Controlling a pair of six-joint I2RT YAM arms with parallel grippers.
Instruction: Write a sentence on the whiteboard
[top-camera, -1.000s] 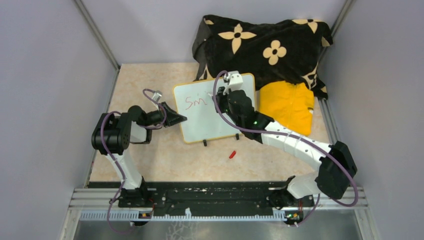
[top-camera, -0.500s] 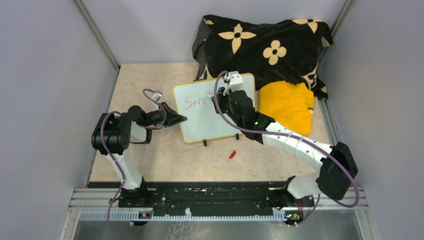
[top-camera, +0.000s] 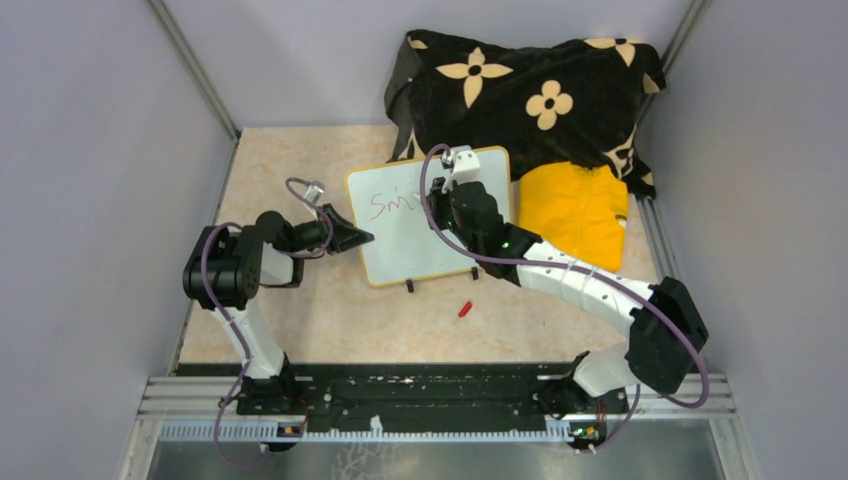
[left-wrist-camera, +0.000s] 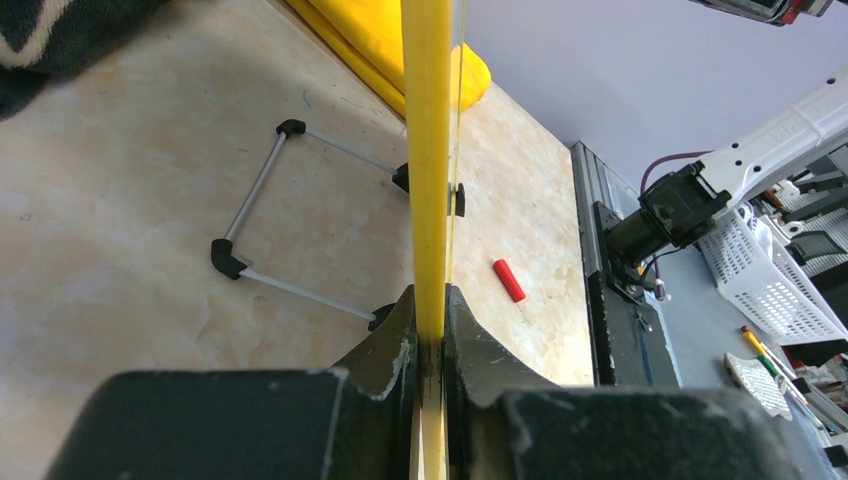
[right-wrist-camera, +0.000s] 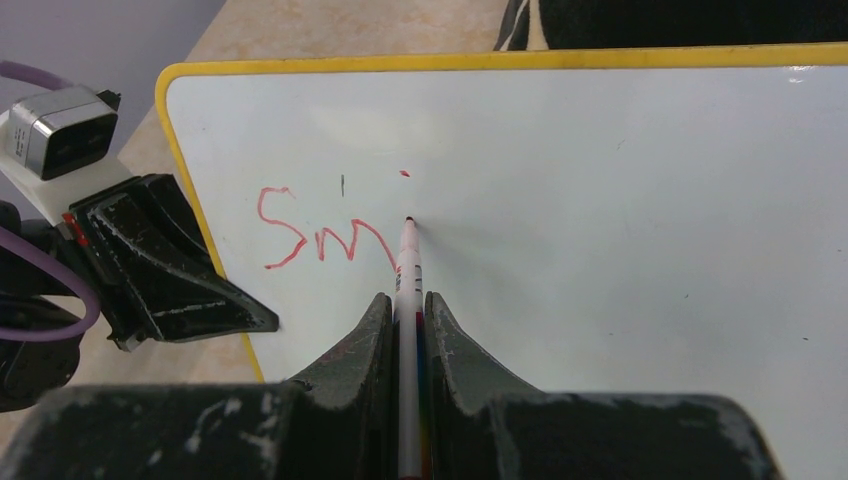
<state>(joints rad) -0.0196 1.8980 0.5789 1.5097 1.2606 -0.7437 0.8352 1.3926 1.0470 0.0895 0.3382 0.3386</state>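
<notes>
Glossy white whiteboard, thin yellow frame, rounded corners: stands on black-tipped wire feet at mid worktop, just before a black flowered cloth and a yellow cloth.

My left pincer is clamped on its left edge.

Sentence: red "Sm", a rising stroke and a dot, upper left of the board.

My right pincer grips a slim marker, tip touching the board at that stroke's end.

Against a second ago: the red line runs slightly further right; my right wrist sits a little further left; board and left arm unmoved.

Red cap: on the worktop, near the board's front.

White basket, off the worktop: contents not discernible.
</notes>
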